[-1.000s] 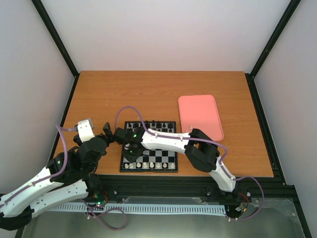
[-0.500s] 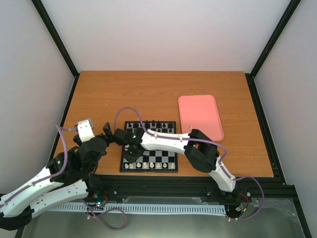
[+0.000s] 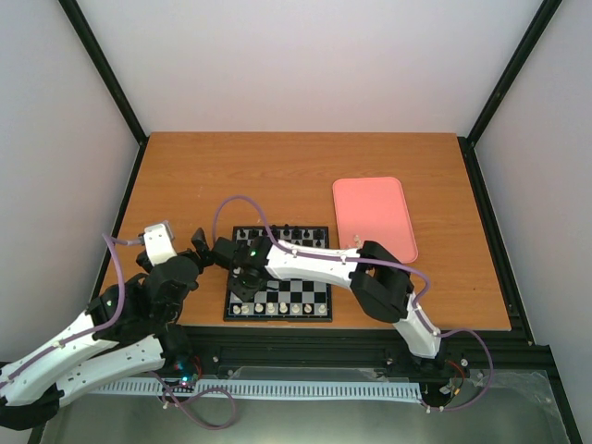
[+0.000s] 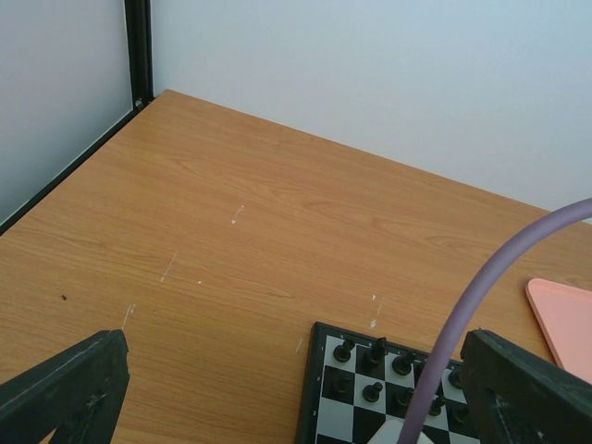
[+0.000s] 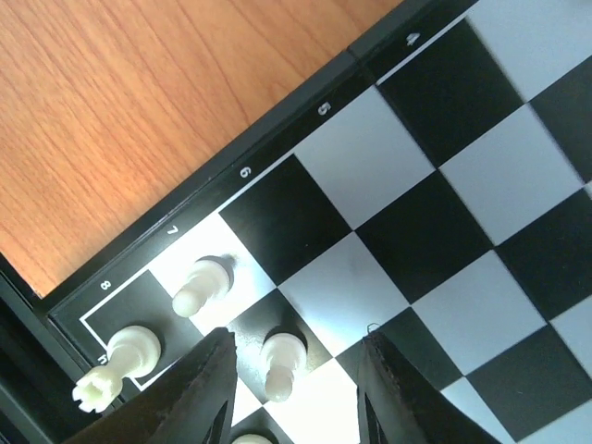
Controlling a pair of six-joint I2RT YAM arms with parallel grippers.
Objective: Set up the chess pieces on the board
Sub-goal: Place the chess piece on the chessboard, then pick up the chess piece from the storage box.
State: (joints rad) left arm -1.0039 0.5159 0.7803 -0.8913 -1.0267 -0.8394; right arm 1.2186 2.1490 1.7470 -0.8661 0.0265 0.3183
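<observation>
The board [image 3: 310, 289] lies near the table's front, with black pieces along its far rows and cream-white chess pieces [image 3: 271, 308] along its near row. My right gripper [image 3: 242, 280] hovers low over the board's near left corner. In the right wrist view it [image 5: 296, 365] is open, its fingers [image 5: 208, 388] straddling a white pawn [image 5: 280, 363] without touching it. Another pawn [image 5: 202, 285] and a rook [image 5: 116, 361] stand beside it. My left gripper [image 3: 208, 252] is open and empty left of the board; its view shows the board's far left corner [image 4: 319, 388].
A pink tray [image 3: 374, 218] lies right of the board, and shows at the right edge of the left wrist view [image 4: 564, 319]. A purple cable [image 4: 481, 314] arcs across the left wrist view. Black frame posts edge the table.
My right gripper has shifted slightly over the board's near left corner. The left arm has not moved.
</observation>
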